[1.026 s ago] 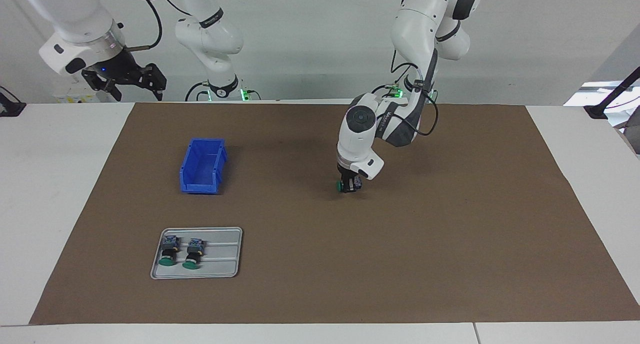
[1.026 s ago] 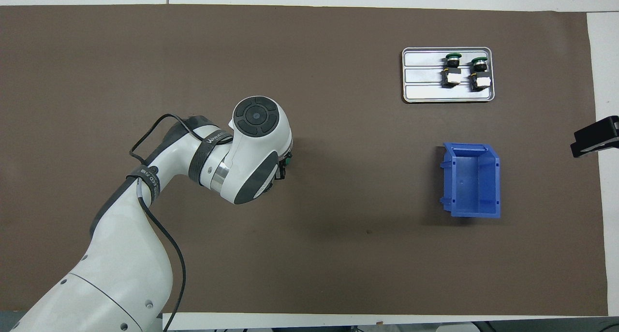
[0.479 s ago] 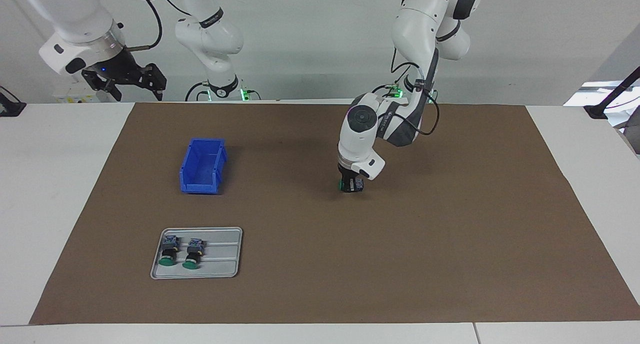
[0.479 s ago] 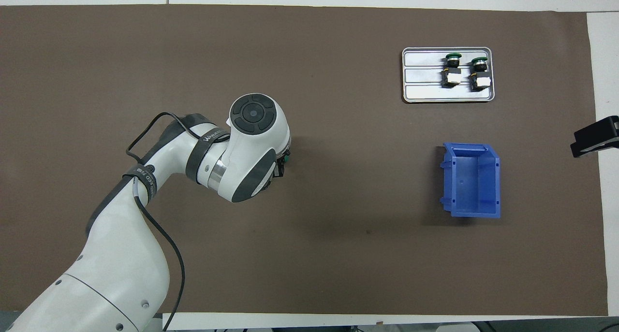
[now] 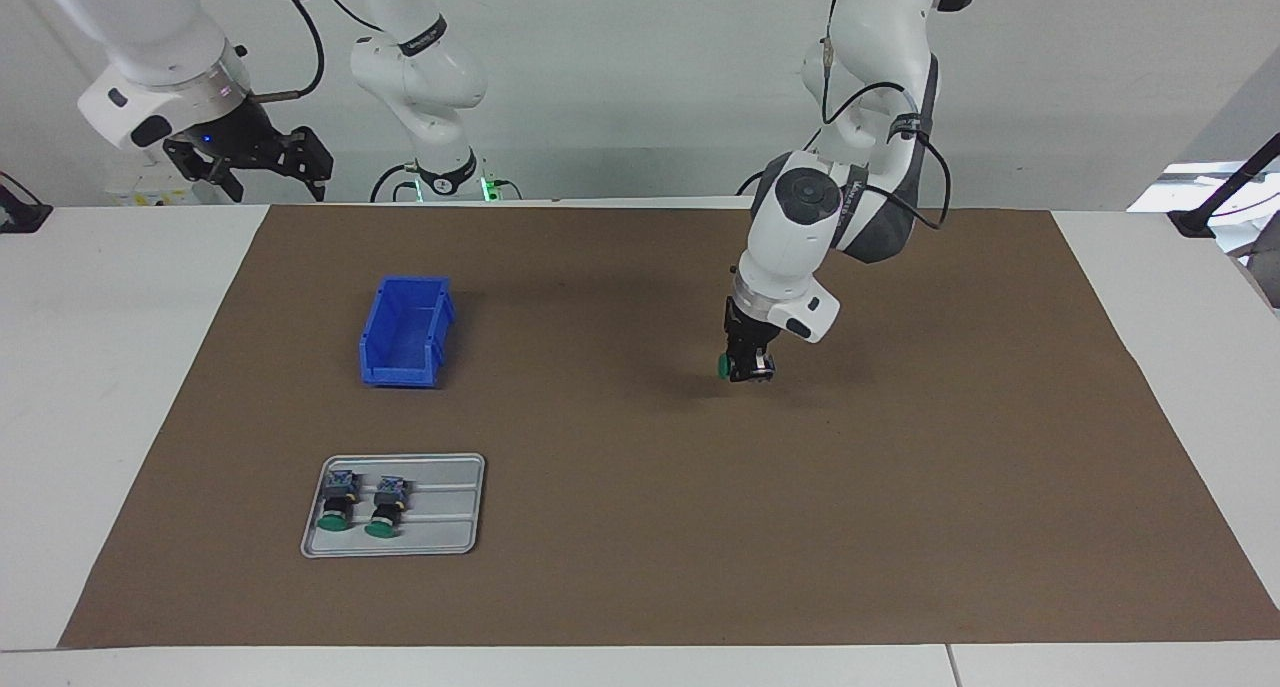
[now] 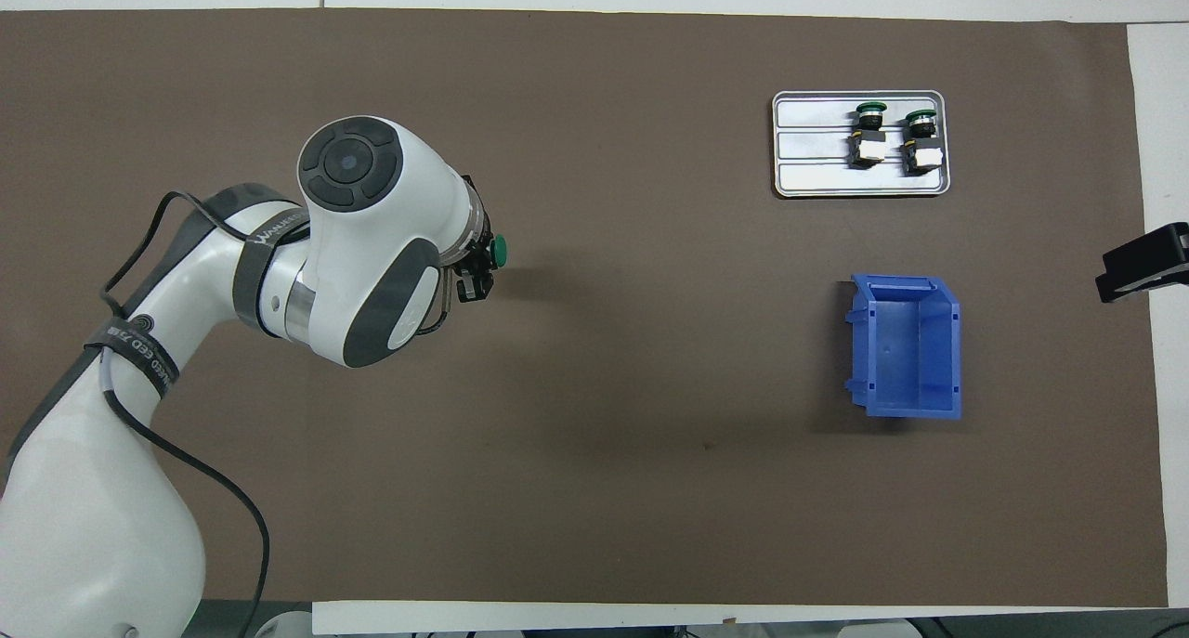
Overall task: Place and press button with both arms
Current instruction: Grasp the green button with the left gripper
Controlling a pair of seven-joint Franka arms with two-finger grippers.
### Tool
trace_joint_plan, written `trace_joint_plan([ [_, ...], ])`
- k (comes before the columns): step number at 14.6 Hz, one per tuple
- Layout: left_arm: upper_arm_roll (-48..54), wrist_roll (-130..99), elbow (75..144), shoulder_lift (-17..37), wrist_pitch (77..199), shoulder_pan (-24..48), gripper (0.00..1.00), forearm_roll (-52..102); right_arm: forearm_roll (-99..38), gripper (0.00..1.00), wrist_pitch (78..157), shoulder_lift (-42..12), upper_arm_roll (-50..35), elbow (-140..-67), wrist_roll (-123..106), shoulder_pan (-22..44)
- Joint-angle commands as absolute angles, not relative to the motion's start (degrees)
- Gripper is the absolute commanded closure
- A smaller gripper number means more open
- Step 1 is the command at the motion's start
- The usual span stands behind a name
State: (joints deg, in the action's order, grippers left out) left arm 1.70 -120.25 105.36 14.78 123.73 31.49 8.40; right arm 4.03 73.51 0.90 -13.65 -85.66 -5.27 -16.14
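Note:
My left gripper (image 5: 746,366) is shut on a button (image 5: 724,366), whose green cap (image 6: 500,251) sticks out sideways from the fingers. It hangs just above the middle of the brown mat (image 5: 900,487). Two more buttons (image 5: 336,502) (image 5: 386,504) lie side by side on a grey tray (image 5: 450,529), also seen in the overhead view (image 6: 808,181). My right gripper (image 5: 260,170) waits open and empty, raised off the mat at the right arm's end, and shows at the right edge of the overhead view.
A blue bin (image 5: 405,339) (image 6: 906,350) stands open and empty on the mat, nearer to the robots than the tray. A black clamp (image 6: 1141,262) sits at the table's edge on the right arm's end.
My left arm has swung toward its own end of the table and risen slightly, carrying the button along. The right arm has not moved.

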Motion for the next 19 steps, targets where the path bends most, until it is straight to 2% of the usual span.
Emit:
trace_joint_plan([
  [1,1.8,-111.3,108.1,12.6,123.7,28.8,0.90,17.5,3.2,0.01,74.1,2.4,-13.9,-87.5,-6.6,-16.9],
  [9,1.8,-91.3,116.1,9.7,129.5,23.9,0.92,38.7,3.2,0.01,74.1,2.4,-13.9,-87.5,-6.6,-16.9],
  [19,1.8,-67.4,126.6,5.4,137.1,22.5,0.93,70.4,3.2,0.01,74.1,2.4,-13.9,-87.5,-6.6,-16.9],
])
